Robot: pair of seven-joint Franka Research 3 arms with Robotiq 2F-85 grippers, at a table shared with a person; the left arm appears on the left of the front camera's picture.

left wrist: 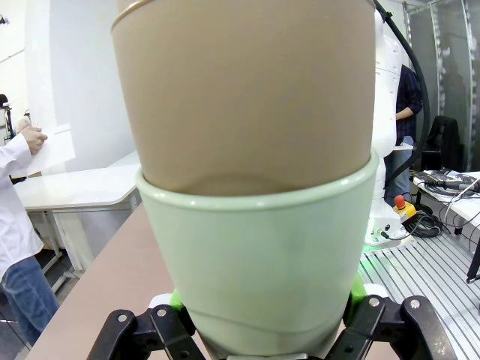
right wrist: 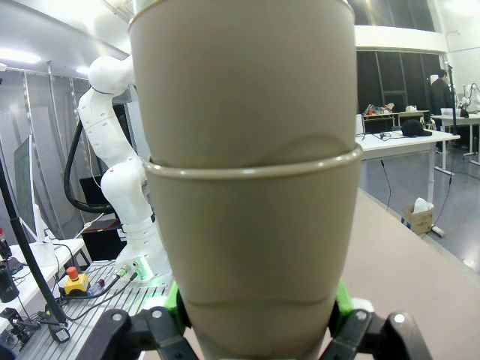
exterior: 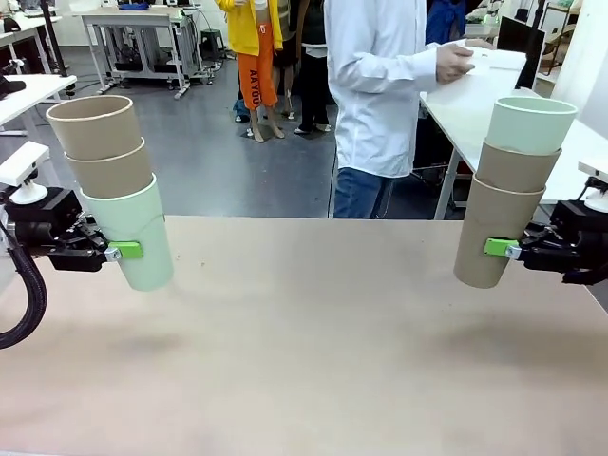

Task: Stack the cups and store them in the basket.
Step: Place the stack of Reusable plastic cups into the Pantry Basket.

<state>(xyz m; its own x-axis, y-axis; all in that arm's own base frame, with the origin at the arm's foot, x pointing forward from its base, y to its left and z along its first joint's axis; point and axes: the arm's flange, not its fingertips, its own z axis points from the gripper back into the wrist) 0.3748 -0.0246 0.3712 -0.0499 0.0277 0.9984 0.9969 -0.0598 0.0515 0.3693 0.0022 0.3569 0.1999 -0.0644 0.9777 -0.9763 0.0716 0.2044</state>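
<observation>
Closest to the left wrist camera, a mint green cup [left wrist: 255,262] is clamped between the green pads [left wrist: 177,301] of the left gripper [left wrist: 262,334], and a tan cup [left wrist: 247,97] is nested in it. Seen from the front, this left stack [exterior: 112,190] is made up of three cups, the mint one lowest and two tan ones above. It is held tilted over the left side of the table [exterior: 313,351], seemingly clear of the surface. At the right side, the right gripper [exterior: 500,248] is closed on the bottom tan cup [exterior: 486,223] of the right stack [exterior: 513,171]. A second tan cup [exterior: 516,163] and a top mint cup [exterior: 529,123] are nested in it, and this stack is likewise leaned outward. A person [exterior: 380,85] is seen standing at the far edge, with a white basket held in hand.
</observation>
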